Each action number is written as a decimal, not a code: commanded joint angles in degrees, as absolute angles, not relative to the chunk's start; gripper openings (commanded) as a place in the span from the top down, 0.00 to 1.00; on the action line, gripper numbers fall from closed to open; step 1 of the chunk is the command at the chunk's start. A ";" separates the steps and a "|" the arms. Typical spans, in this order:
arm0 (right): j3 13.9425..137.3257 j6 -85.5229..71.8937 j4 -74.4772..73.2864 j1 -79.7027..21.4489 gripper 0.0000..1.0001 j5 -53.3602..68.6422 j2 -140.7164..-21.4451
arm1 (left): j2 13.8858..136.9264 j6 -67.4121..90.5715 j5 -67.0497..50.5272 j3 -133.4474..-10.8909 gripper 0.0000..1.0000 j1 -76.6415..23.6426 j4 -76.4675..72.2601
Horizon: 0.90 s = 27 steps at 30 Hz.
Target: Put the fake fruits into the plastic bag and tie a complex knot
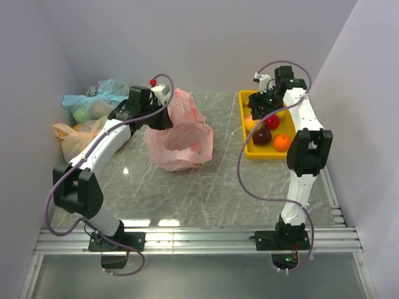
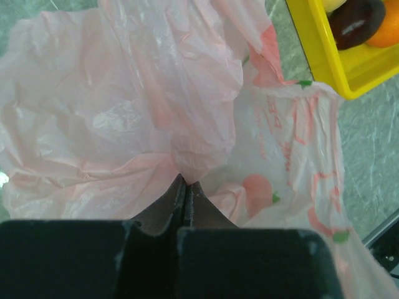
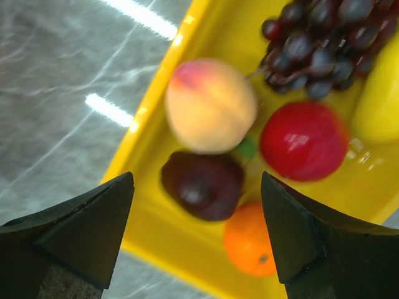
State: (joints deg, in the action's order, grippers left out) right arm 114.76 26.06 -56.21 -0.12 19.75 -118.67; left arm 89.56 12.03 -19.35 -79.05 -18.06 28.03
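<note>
Marble table (image 1: 206, 193): fruits (image 3: 211, 104) in yellow tray (image 3: 218, 31); left hand (image 2: 187, 185) pinches bag (image 2: 124, 93).

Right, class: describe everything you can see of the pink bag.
The pink bag is thin, crinkly, translucent salmon plastic with darker print and small green marks. It sits slumped on the table, left of the yellow tray and apart from it, mouth open upward. The left gripper, shut, pinches its rim.

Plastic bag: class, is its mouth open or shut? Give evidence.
Open: the plastic bag has its mouth spread wide in the top view, rim pinched by the left end effector.
</note>
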 commanded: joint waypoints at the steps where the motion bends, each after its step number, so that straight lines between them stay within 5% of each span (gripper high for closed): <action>1: 121.81 32.60 -58.44 -0.53 0.10 18.37 -122.33 | 91.49 7.57 -20.31 -84.28 1.00 -18.46 29.52; 27: 111.62 42.54 -46.50 -5.01 0.03 10.38 -129.02 | 95.62 7.20 -18.46 -88.77 1.00 -18.54 30.23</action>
